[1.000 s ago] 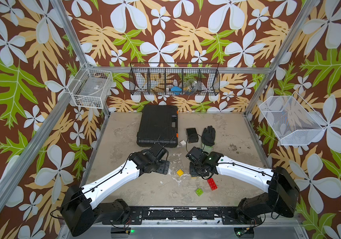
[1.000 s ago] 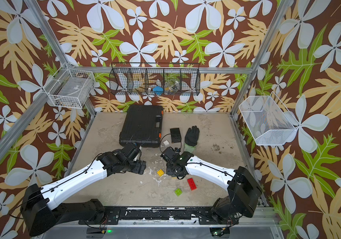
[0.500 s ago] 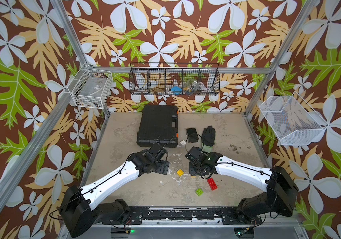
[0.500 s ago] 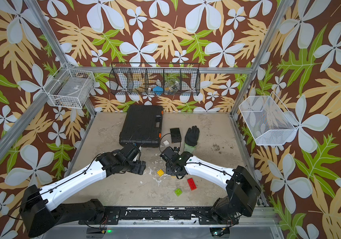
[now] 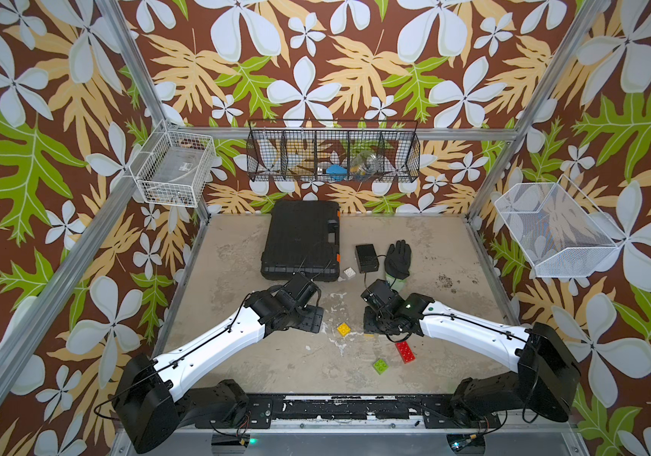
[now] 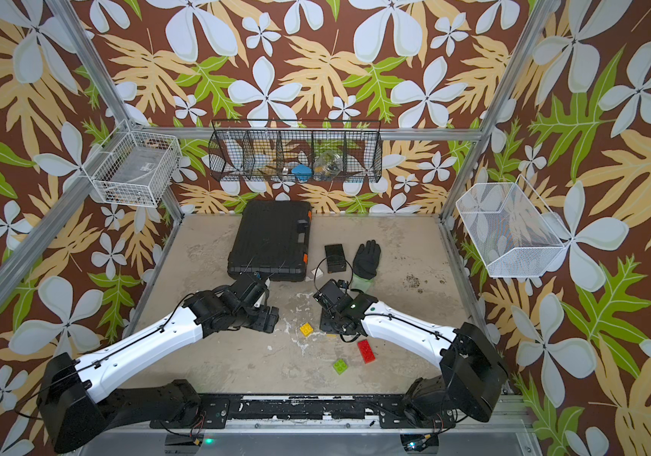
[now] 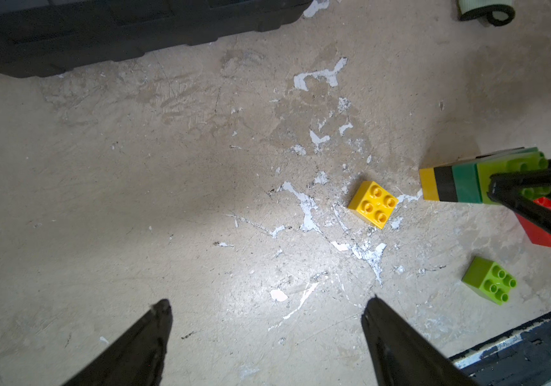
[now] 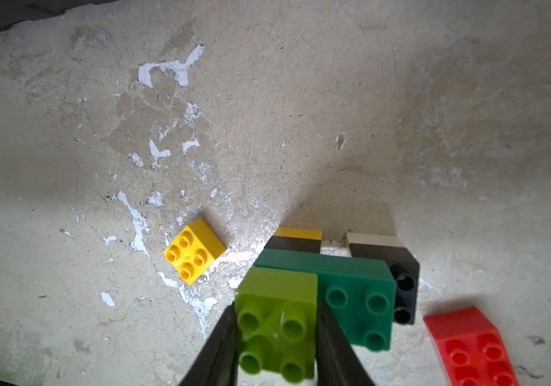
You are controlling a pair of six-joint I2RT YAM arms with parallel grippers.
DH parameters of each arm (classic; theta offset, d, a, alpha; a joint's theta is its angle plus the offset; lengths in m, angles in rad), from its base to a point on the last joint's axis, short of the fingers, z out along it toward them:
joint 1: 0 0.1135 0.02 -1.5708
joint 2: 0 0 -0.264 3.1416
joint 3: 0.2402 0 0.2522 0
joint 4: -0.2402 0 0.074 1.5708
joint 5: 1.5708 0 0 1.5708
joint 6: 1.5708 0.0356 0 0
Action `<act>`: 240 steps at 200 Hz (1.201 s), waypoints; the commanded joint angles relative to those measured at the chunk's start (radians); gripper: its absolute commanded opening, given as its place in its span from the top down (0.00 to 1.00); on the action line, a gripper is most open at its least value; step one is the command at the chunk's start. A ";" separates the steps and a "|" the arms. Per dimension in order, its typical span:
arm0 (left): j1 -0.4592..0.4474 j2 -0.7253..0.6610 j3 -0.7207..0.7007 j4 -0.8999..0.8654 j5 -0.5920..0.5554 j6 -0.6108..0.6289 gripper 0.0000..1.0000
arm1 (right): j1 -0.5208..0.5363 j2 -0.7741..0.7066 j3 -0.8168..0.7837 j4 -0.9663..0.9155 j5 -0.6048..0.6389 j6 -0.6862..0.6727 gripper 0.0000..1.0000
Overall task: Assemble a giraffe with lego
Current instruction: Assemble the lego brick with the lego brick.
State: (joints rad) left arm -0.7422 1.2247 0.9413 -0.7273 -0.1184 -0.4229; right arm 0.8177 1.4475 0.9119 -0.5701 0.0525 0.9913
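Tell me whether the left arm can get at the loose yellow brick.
Probably yes. The left gripper is open, and only bare table lies between it and the yellow brick. The right gripper, shut on the giraffe, stands close beside.

A lab robot cell: aluminium frame [image 5: 466,136], floral backdrop walls [image 5: 316,59].

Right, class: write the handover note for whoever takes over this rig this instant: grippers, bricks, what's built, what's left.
Left gripper: open, empty, over bare table.
Right gripper: shut on the top lime brick of the part-built giraffe, standing on the table.
Done: legs, dark green body, first neck brick.
Loose: yellow brick, second lime brick, red brick nearby; white brick by the black case.
Left: rest of neck, head.
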 commanded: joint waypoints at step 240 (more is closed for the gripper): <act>0.002 0.023 0.050 -0.009 0.046 0.009 0.03 | 0.012 -0.077 0.173 -0.173 0.094 -0.007 0.27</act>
State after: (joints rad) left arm -0.7422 1.2423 0.9813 -0.7170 -0.0738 -0.4141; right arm 0.8291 1.3975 1.0924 -0.7261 0.1074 0.9657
